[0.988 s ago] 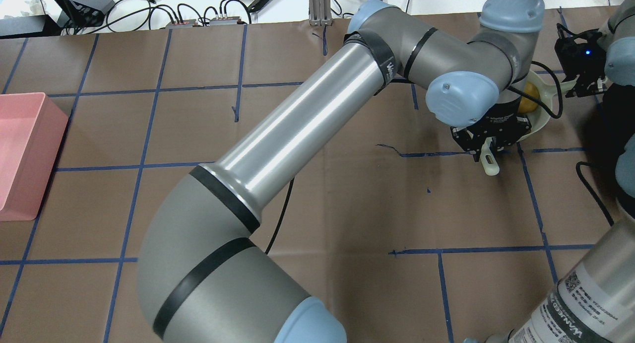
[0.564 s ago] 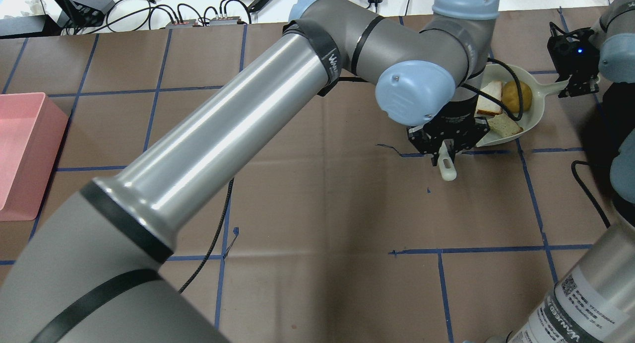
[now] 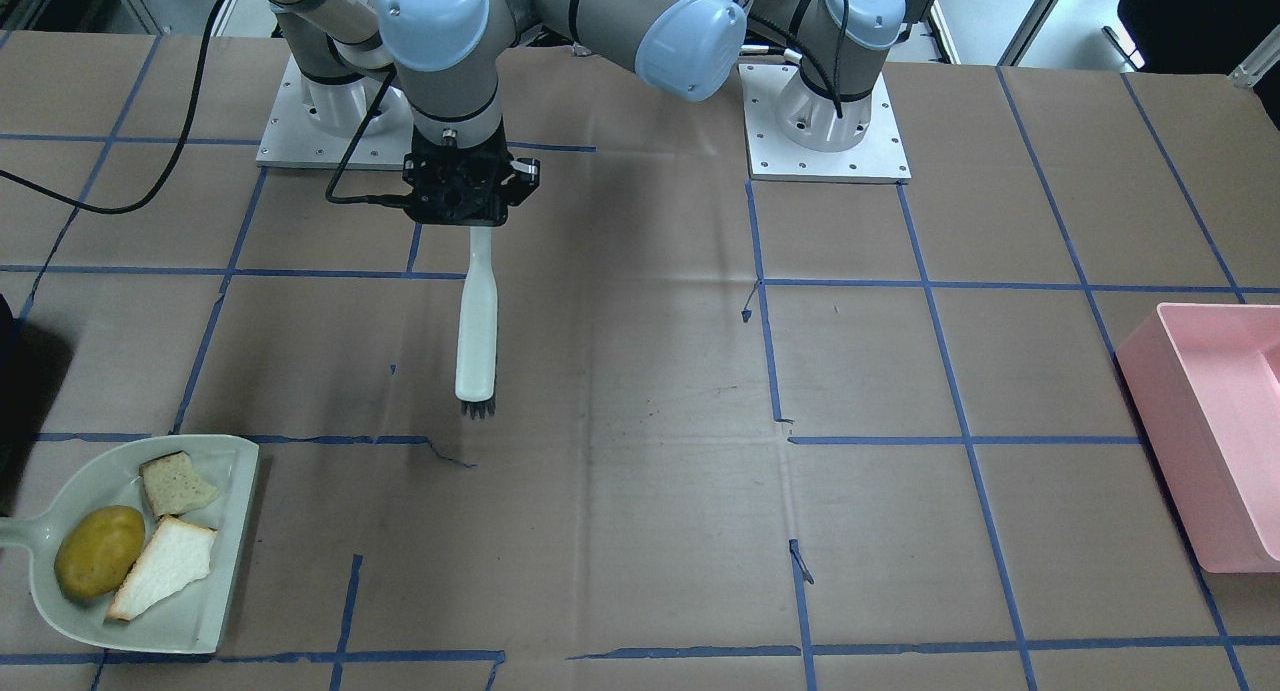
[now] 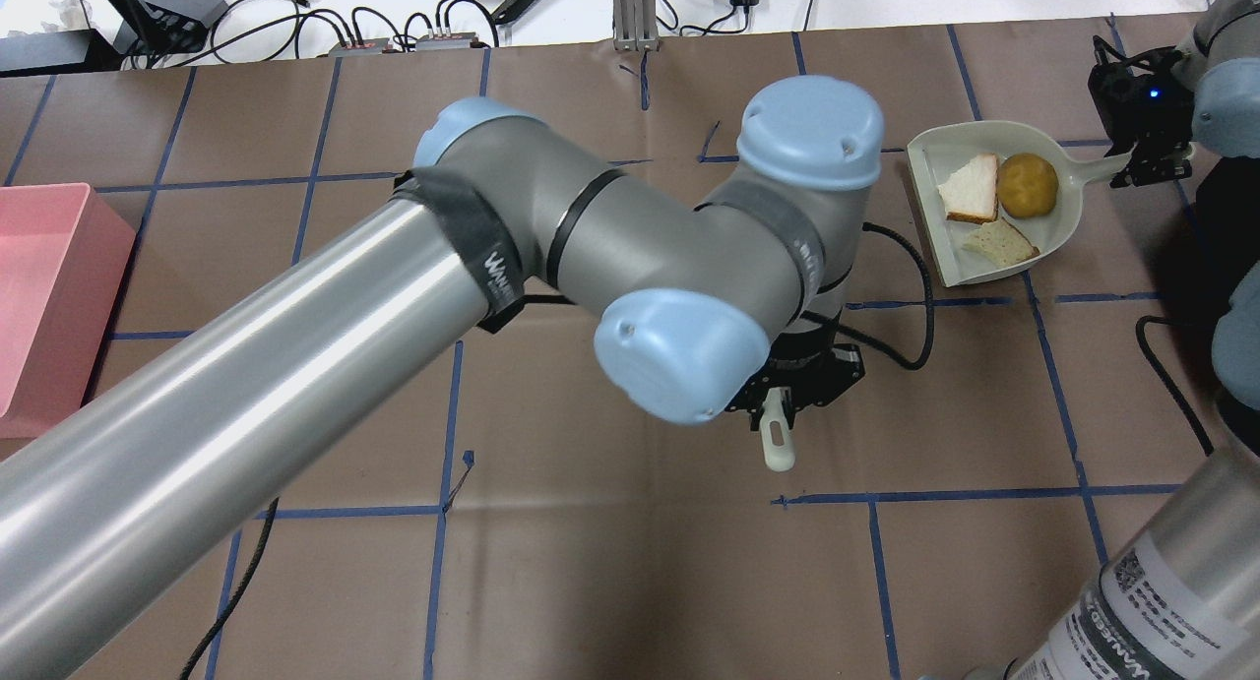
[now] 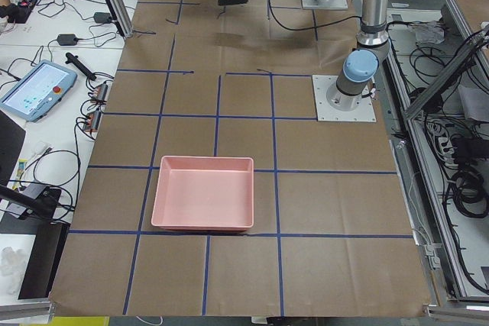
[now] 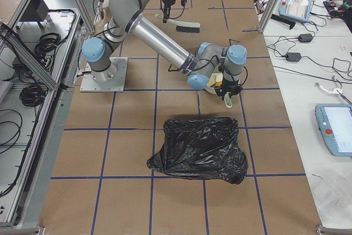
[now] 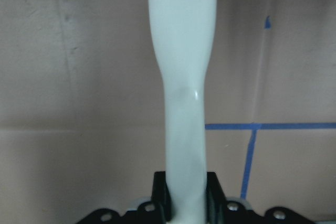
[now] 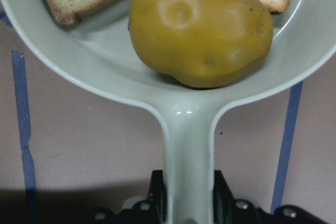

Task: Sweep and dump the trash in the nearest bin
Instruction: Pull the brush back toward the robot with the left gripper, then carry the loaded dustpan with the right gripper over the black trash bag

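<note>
Your right tool [image 8: 189, 195] clenches the pale-green plastic dustpan [image 4: 930, 168] flat, cradling trash [image 4: 1027, 184]; left tool [image 3: 478, 221] grasps white-handled brush [image 3: 477, 321] clear at 7 o'clock.

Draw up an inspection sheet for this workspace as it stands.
Surface: table covered in brown paper with a blue tape grid.
Job's things: dustpan holds the potato, a bread piece and a second piece. The brush is well away from the pan. The pink bin is empty. The black bag is the one nearer the dustpan.
Clutter: nothing seen.
Grippers: left gripper is shut on the brush; right gripper is shut on the dustpan handle.
Cables: cable loops off the left wrist; a second cable trails across the table.
Surroundings: side benches with a pendant and leads.
</note>
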You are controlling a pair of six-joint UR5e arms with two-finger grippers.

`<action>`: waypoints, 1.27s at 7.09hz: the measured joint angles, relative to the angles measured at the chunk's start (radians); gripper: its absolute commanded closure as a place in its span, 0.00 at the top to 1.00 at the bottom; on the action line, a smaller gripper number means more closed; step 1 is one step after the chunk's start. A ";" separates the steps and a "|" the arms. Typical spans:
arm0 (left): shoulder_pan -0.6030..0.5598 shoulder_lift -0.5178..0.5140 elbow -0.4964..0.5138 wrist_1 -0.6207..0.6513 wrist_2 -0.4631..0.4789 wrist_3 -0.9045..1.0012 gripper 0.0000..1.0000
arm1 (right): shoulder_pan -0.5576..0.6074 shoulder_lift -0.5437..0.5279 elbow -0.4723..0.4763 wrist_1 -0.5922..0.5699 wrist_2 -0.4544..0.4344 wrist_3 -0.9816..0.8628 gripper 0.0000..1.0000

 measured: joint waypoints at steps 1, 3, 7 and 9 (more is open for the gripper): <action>0.000 0.075 -0.112 0.076 0.031 0.000 0.00 | -0.002 -0.016 0.001 0.009 0.000 0.000 0.00; -0.015 0.176 -0.284 0.196 0.139 -0.008 0.01 | -0.006 -0.059 0.012 0.028 -0.002 0.000 0.00; -0.044 0.237 -0.432 0.258 0.137 -0.039 0.00 | -0.028 -0.185 0.001 0.190 -0.010 -0.019 0.00; -0.058 0.275 -0.503 0.264 0.085 -0.044 0.00 | -0.091 -0.231 -0.032 0.290 -0.009 -0.093 0.00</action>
